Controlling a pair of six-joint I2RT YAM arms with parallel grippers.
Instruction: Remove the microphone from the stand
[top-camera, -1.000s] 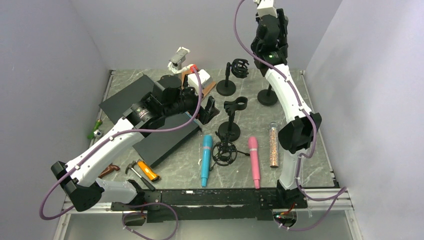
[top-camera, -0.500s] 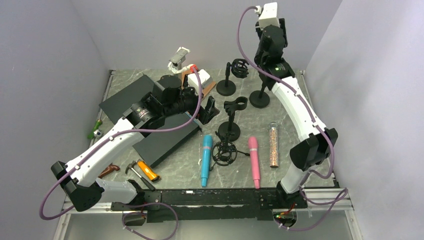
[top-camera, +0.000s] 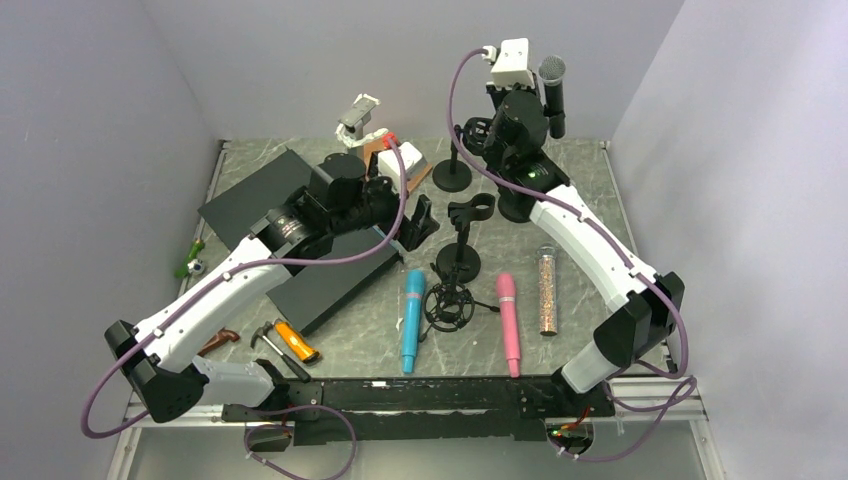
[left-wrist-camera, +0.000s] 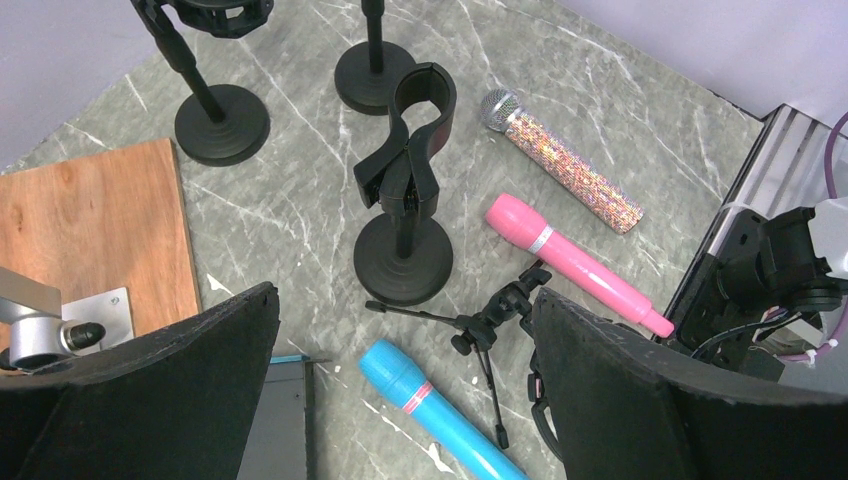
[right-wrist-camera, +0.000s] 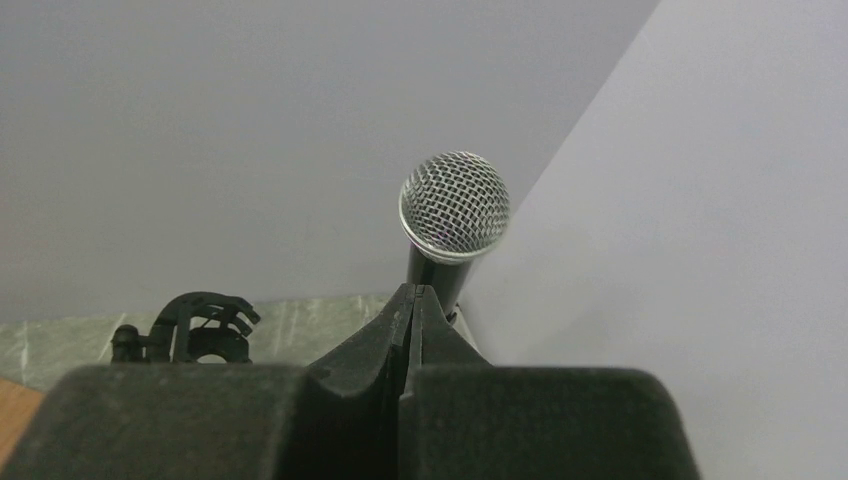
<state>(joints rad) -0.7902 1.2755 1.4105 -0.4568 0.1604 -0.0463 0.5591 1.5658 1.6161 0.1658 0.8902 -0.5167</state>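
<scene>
Two arms are mine, working over a grey bench (top-camera: 470, 350) of white-veined stone pattern. From above, my right arm (top-camera: 590, 250) climbs from its base and bends back toward the far wall. My left arm (top-camera: 230, 285) lies low, stretched across a flat black slab (top-camera: 330, 275) toward the middle.

Only the overhead view shows where the stand (top-camera: 512, 207) sits: a round black foot at the far side of the bench, mostly hidden behind my right forearm. My left wrist camera catches that foot and a bit of post at its top edge, the upper part cut off. In that view a second black stand (left-wrist-camera: 405, 190) with a hinged clip appears between my matte foam pads (left-wrist-camera: 140, 400). My left jaws are spread wide and hold nothing.

Three more microphones lie flat near it: a glittery one (left-wrist-camera: 565, 165), a smooth pink one (left-wrist-camera: 575, 265) and a blue one (left-wrist-camera: 440, 415).

The microphone (right-wrist-camera: 455, 205) has a black body and a rounded silver mesh head. It stands upright, high above the bench and held up by the stand. My right jaws are pinched tight on nothing. Only my right wrist camera sees it close, against the bare wall.
</scene>
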